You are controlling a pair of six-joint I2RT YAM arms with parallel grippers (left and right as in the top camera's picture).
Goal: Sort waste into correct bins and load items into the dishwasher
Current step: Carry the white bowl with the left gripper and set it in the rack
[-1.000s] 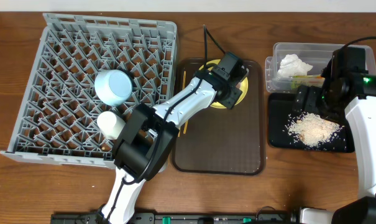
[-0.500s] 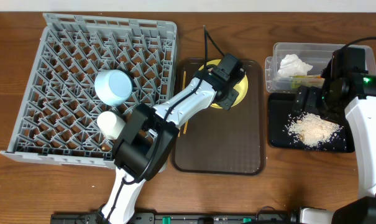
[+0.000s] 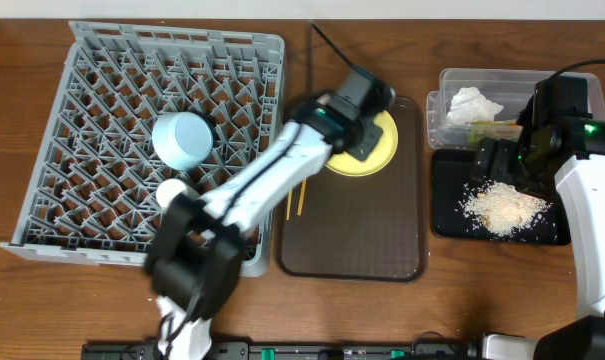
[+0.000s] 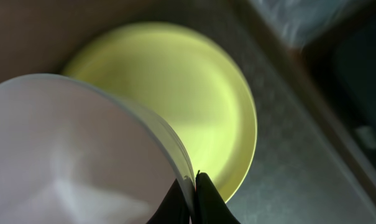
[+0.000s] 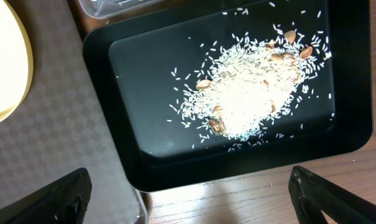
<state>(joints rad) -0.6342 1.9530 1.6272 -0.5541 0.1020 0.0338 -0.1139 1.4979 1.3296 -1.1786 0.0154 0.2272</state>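
The grey dish rack (image 3: 92, 95) is taking up the left side of the table (image 3: 482, 300), with the light-blue bowl (image 3: 182, 138) lying among its pegs and the small white cup (image 3: 168, 190) sitting just nearer the robot, partly under the blurred left arm (image 3: 262, 185). Just beside the rack, the brown serving tray (image 3: 362, 235) is carrying the yellow plate (image 3: 377, 160) at its far end, and the chopsticks (image 3: 298, 197) are lying along its left edge. To the right, the black tray (image 5: 138, 93) is sitting just in front of the clear box (image 3: 444, 108). The crumpled tissue (image 3: 475, 102) and the wrapper (image 3: 494, 127) are resting inside the box, while the rice (image 5: 250, 93) is lying heaped in the black tray's middle with grains scattered around it. The left gripper (image 4: 194, 186) is pinching the rim of the cream-white bowl (image 4: 69, 155) between nearly closed fingers. It is holding the bowl over the plate, and whether the two are touching cannot be told from the wrist view. The right gripper (image 5: 189, 180) is hovering over the black tray, its fingers (image 5: 57, 199) spread wide and gripping nothing.
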